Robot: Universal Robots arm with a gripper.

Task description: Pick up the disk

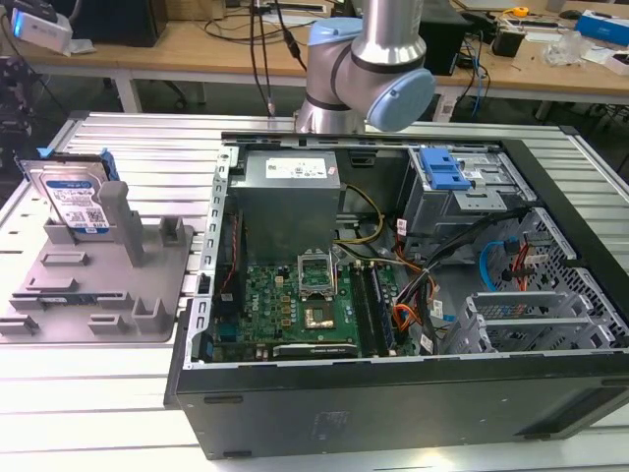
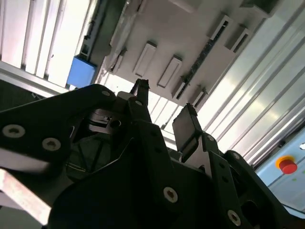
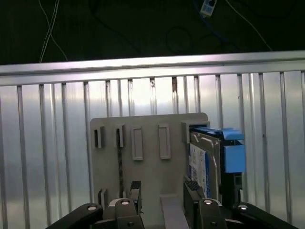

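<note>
Two fingers of the gripper (image 3: 163, 191) were spread apart, holding nothing. Just ahead of it, off to one finger's side, the disk (image 3: 206, 160) stood on edge against a post of the grey fixture (image 3: 143, 133), presumably to expose its faces for grasping.

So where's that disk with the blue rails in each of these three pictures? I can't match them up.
Exterior view: the disk stands tilted in the grey fixture, at the exterior view's left.
First wrist view: the disk shows edge-on at one side of the grey fixture.
Second wrist view: a blue block, probably the disk's rail, sits beside the grey fixture.
Shared landmark: the grey fixture.
</note>
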